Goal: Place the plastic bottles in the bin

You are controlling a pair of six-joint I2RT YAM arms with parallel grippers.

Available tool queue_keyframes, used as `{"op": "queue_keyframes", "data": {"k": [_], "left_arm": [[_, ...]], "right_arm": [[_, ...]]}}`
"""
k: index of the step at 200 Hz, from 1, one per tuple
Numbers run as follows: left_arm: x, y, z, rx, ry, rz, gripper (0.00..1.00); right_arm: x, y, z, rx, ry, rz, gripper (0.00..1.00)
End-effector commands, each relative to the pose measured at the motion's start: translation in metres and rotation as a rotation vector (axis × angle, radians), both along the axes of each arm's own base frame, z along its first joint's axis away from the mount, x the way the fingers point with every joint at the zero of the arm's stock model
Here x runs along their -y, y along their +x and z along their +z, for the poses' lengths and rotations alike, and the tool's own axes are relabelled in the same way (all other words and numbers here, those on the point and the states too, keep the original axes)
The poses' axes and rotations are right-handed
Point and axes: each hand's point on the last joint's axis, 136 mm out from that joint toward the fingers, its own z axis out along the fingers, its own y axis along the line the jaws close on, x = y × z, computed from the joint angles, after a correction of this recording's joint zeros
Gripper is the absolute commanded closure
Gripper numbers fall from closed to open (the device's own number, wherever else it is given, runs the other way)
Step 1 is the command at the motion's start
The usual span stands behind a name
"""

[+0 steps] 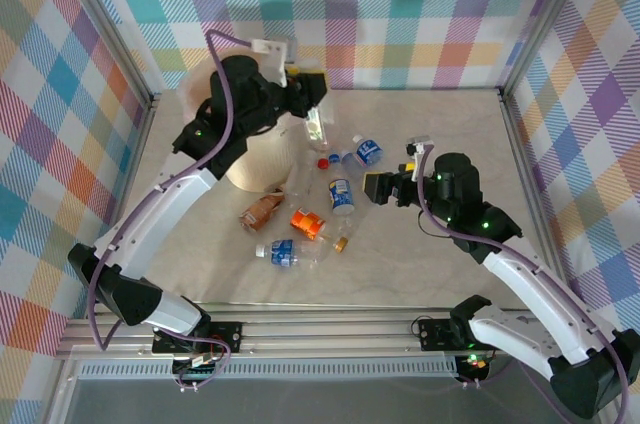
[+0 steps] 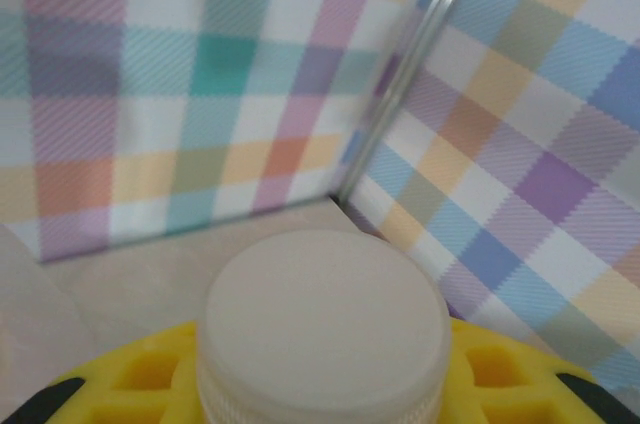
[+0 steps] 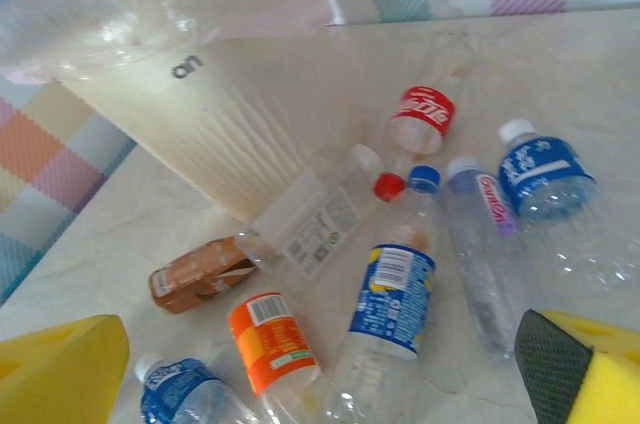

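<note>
White-capped bottle (image 2: 322,329) between left fingers (image 2: 500,376); loose bottles (image 3: 392,296) beyond right fingers (image 3: 60,369).

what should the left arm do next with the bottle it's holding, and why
Probably nudge the left gripper a little further over the bin before letting go. It is shut on a clear white-capped bottle, which from above seems to hang at the bin's right rim rather than over its mouth, so a release here might miss.
</note>
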Motion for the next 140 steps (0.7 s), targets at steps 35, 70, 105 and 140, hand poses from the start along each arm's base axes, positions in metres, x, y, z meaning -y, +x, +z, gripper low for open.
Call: {"op": "queue_keyframes", "data": {"k": [35, 70, 105, 140], "left_arm": [[-0.065, 0.039, 0.037, 0.085, 0.09, 0.182, 0.87], [-0.104, 0.079, 0.035, 0.076, 0.125, 0.278, 0.87], [-0.139, 0.113, 0.028, 0.041, 0.151, 0.327, 0.87], [-0.167, 0.139, -0.003, -0.062, 0.206, 0.356, 0.87]], "right_arm": [[0.018, 0.004, -0.007, -0.066, -0.018, -0.126, 0.0], [0.023, 0.007, -0.018, -0.103, -0.044, -0.166, 0.0], [0.024, 0.01, -0.024, -0.132, -0.05, -0.183, 0.0], [0.028, 0.012, -0.034, -0.184, -0.062, -0.225, 0.0]]}}
